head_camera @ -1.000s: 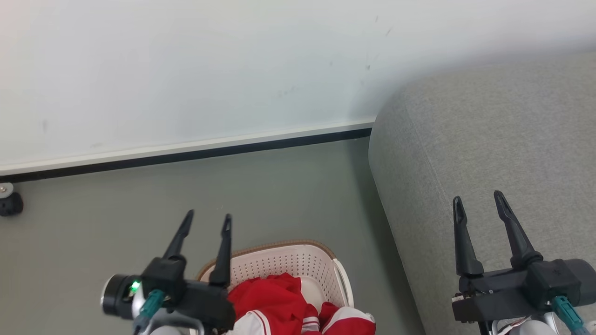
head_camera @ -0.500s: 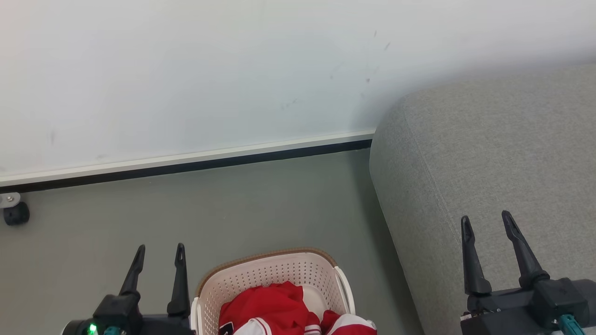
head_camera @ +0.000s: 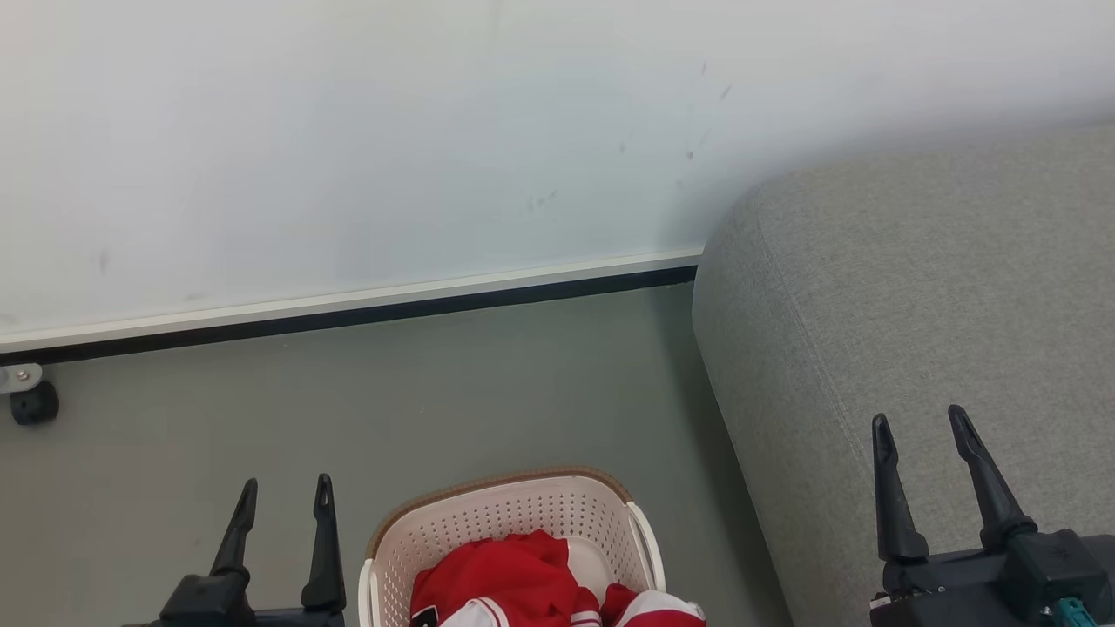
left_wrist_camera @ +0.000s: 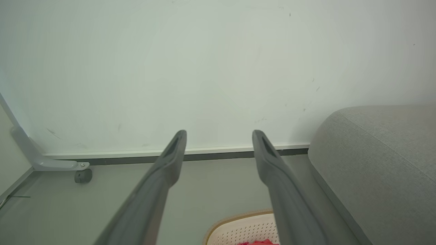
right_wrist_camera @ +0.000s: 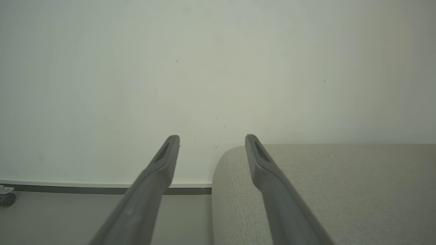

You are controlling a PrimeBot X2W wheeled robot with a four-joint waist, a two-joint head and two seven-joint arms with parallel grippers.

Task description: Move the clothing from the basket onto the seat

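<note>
Red-and-white clothing [head_camera: 514, 579] is bunched up in the cream basket [head_camera: 523, 509], down at 6 o'clock in the head view, so nothing's made it over yet.

What changed: a second ago the left gripper [head_camera: 286, 482] was hanging over the basket's left rim. Now it's backed off to 7 o'clock, beside the basket over bare floor [head_camera: 488, 383], fingers apart and empty. The right gripper [head_camera: 919, 414] at 4 o'clock sits lower in the picture too, fingers also apart with nothing in them, over the grey seat [head_camera: 941, 287]. The view itself shifted a bit, so part of that is just the camera.

My read is that this is a reset, not a grab, and the first pick is yet to come.

The seat fills 3 o'clock, just beside the basket, so the carry looks short. Further out there's a small black caster [head_camera: 35, 402] at 9 o'clock, well clear, then the baseboard [head_camera: 348, 306] and pale wall [head_camera: 348, 157] at 12. Nothing really blocks the way. The basket's own wall is the only thing to lift over.
</note>
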